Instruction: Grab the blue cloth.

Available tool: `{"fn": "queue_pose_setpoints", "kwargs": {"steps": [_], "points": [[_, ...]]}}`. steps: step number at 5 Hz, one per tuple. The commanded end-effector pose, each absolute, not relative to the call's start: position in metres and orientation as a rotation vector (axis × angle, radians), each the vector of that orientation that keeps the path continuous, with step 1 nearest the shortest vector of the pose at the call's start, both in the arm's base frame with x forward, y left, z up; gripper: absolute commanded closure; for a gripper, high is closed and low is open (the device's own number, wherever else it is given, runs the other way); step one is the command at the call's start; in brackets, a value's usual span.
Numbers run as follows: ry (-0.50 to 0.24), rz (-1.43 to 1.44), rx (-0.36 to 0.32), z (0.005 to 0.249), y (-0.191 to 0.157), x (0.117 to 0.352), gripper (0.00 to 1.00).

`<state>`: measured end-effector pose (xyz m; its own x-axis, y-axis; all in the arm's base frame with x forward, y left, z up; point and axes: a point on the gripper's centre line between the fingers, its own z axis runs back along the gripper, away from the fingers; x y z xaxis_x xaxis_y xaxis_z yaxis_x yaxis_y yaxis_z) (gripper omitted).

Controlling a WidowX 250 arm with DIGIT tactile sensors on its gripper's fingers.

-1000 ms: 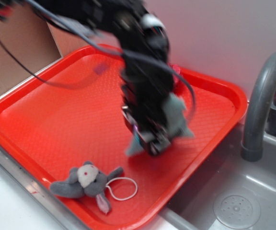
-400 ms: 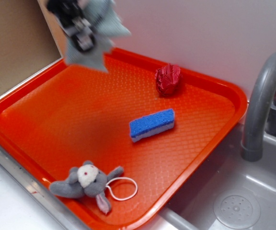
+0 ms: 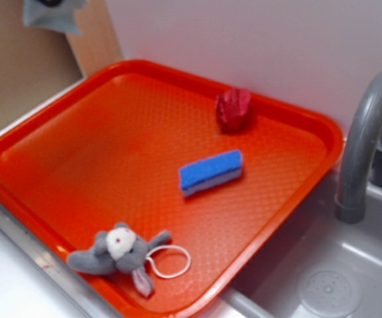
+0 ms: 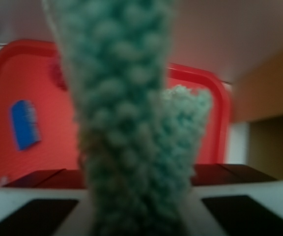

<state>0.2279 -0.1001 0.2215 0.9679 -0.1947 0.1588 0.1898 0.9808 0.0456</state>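
The cloth (image 3: 50, 14) is up in the air, high above the far left corner of the tray (image 3: 58, 152), with only its lower fringe showing at the top of the room view. From the wrist camera it hangs as a thick nubby column straight down the middle, and the pincer (image 4: 139, 196) is clenched on it, the cloth bunched between the two flat jaws.

The worry I'd have is the hold. The cloth looks pinched by a fold rather than by its bulk, and one loose flap sticks out to the side. Terry is soft and gives, so a quick swing or jolt could let it creep out of the jaws and drop. If it fell, it might land off the tray, beyond that far left corner.

Nothing else is in the way. The sponge (image 3: 210, 171) sits mid-tray, the red ball (image 3: 234, 108) by the far edge, and the mouse (image 3: 119, 250) at the near edge, all well apart from the cloth. The sink (image 3: 350, 265) lies off the tray's right side.
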Motion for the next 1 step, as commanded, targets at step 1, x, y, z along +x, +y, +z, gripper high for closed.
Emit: {"fn": "queue_pose_setpoints", "kwargs": {"steps": [1], "points": [[-0.257,-0.200,-0.006,0.2520,-0.1013,0.2306,1.00]]}}
